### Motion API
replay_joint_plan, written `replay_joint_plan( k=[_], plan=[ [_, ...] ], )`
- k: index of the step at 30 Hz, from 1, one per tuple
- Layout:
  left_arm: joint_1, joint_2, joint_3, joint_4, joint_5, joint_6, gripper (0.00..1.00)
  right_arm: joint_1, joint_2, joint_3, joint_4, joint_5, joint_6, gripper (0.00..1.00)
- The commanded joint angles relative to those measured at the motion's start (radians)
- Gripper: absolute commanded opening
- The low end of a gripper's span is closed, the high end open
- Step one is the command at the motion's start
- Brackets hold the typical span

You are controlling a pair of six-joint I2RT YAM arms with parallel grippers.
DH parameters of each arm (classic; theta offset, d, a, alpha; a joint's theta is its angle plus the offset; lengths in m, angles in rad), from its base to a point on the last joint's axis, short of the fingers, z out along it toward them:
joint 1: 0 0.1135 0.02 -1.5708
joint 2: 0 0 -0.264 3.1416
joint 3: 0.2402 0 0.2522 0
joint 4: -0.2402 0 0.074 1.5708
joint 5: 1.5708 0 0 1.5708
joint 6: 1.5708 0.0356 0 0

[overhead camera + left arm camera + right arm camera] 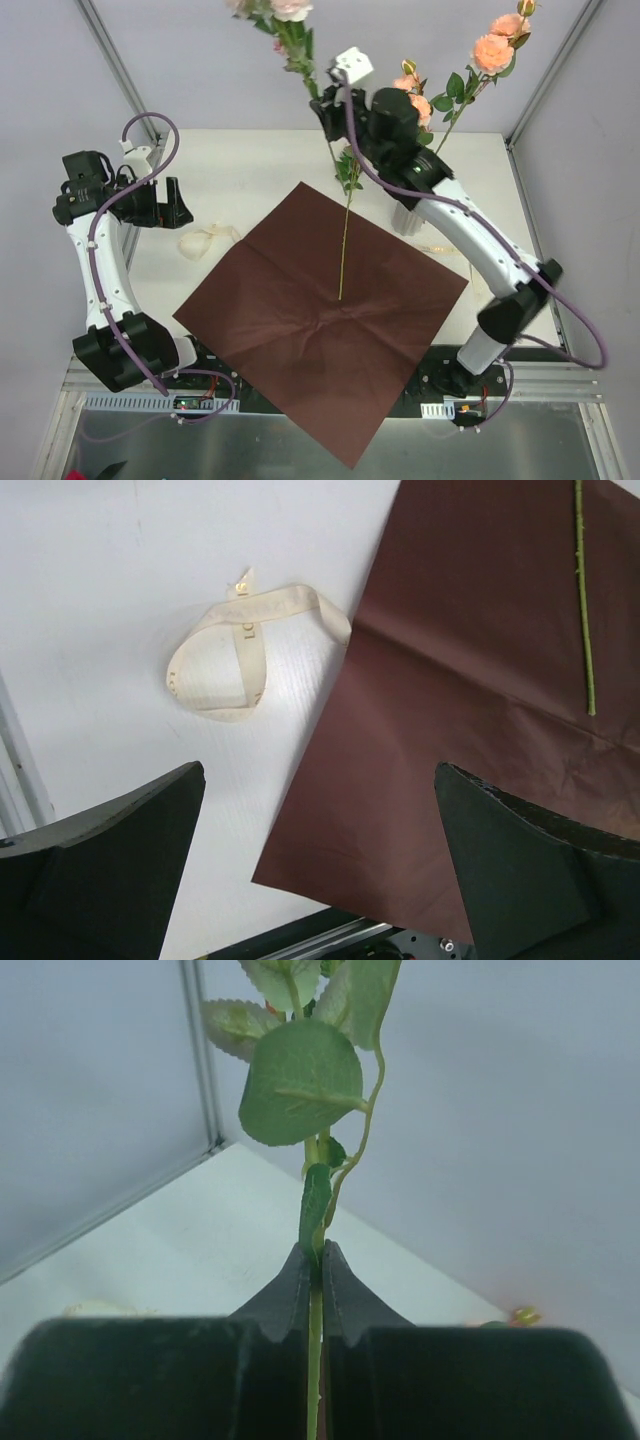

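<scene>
My right jaws pinch the flower (345,225) so it stands upright, bloom up; my left jaws are open above the ribbon (270,603).

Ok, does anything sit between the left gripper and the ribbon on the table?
Nothing visible does. The left gripper is open, and only bare white table lies between its fingers and the ribbon. The brown paper meets one end of the ribbon, off to the side.
</scene>
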Motion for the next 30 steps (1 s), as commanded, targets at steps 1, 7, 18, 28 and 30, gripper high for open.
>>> replay_joint_plan(
  k=[1,7,18,28,30],
  plan=[
    [0.000,-0.020,-0.005,-0.019,0.075,0.022,0.99,-0.035,-0.247,-0.317,0.510,0.039,-0.108,0.01],
    [0.001,0.003,-0.025,-0.021,0.078,0.040,0.99,-0.115,-0.408,-0.478,0.676,0.157,-0.210,0.01],
    [0.000,0.021,-0.026,-0.022,0.105,0.057,0.99,-0.290,-0.560,-0.729,0.806,0.269,-0.138,0.01],
    [0.001,0.027,-0.012,-0.030,0.101,0.074,0.99,-0.360,-0.507,-0.803,0.883,0.286,-0.116,0.01],
    [0.000,0.029,-0.009,-0.031,0.099,0.083,0.99,-0.370,-0.490,-0.817,0.901,0.289,-0.113,0.01]
  ],
)
